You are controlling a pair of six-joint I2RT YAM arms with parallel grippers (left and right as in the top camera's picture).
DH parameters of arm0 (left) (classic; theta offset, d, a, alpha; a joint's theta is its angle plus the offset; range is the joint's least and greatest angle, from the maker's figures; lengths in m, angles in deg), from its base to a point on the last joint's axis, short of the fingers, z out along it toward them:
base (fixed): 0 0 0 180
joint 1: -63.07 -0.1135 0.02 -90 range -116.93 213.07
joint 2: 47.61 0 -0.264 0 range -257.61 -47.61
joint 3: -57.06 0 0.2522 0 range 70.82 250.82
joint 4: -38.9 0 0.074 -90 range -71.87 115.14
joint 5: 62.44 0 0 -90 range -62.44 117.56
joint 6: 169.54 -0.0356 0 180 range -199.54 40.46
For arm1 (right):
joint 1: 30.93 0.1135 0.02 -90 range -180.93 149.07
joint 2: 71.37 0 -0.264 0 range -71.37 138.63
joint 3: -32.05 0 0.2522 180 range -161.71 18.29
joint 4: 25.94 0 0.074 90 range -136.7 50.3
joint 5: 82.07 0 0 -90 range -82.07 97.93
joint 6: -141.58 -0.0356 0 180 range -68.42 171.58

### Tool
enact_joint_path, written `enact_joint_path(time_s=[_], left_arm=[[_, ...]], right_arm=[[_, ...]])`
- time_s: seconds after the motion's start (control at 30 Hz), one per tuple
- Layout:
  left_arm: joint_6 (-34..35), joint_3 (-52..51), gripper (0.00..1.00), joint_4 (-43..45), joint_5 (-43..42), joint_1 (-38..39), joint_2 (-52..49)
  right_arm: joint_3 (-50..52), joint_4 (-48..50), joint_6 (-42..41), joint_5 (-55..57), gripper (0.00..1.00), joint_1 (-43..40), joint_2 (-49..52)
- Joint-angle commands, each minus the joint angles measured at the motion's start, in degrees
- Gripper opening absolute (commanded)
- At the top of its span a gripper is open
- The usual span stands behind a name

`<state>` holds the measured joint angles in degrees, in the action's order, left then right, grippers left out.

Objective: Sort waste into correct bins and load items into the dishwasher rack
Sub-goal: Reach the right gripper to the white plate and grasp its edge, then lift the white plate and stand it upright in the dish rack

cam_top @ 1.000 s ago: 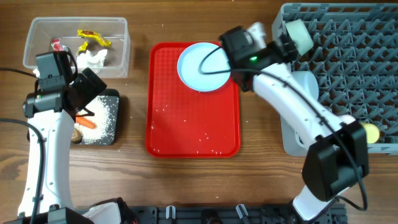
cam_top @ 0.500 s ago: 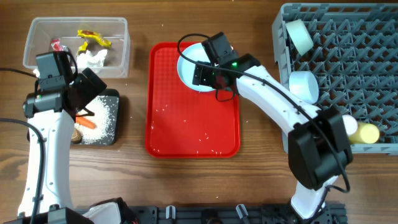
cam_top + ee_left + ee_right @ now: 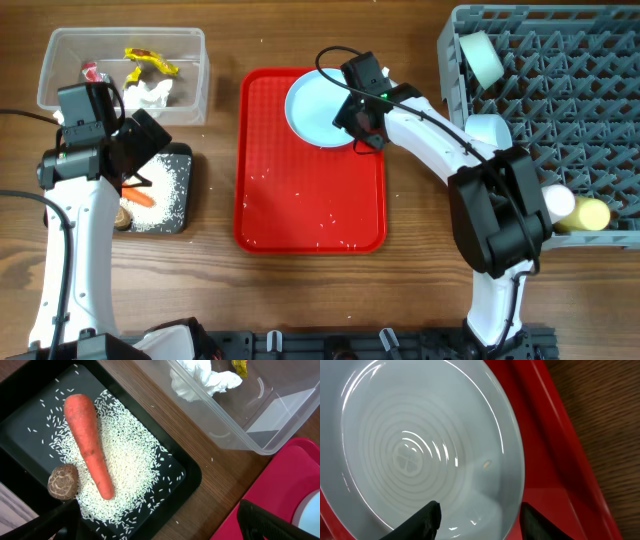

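A round light-blue plate [image 3: 315,105] [image 3: 420,445] lies at the far end of the flat red tray [image 3: 310,200]. My right gripper [image 3: 358,122] [image 3: 480,522] straddles the plate's right rim, one finger over the plate and the other over the tray, half open and closing. The left gripper [image 3: 148,150] [image 3: 160,527] hangs wide open and empty over the far edge of the black tray [image 3: 20,405]. That tray holds a carrot [image 3: 87,445], a brown lump [image 3: 63,481] and rice [image 3: 130,465]. Tissue [image 3: 205,380] and wrappers [image 3: 148,62] lie in the clear tub [image 3: 195,90].
The grey dishwasher rack [image 3: 560,110] fills the right side. Two light-blue bowls [image 3: 483,58] [image 3: 487,130] sit along its left edge, with a yellow cup [image 3: 592,213] and a paler cup [image 3: 558,202] at its near edge. Rice grains dot the red tray.
My right arm swung left from the rack to the plate and its jaws narrowed around the plate's rim. The left arm has not moved.
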<state>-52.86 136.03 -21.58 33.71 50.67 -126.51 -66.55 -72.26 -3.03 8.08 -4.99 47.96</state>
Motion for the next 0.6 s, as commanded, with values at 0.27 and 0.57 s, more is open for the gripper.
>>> enact_joint_path(time_s=[0.27, 0.57], left_arm=[[-0.5, 0.8, 1.00, 0.1, 0.3, -0.3, 0.3], [-0.5, 0.8, 1.00, 0.1, 0.3, -0.3, 0.3]], right_arm=[[0.1, 2.4, -1.0, -3.3, 0.26, 0.2, 3.6], [0.1, 2.6, 2.4, -8.6, 0.04, 0.2, 3.9]])
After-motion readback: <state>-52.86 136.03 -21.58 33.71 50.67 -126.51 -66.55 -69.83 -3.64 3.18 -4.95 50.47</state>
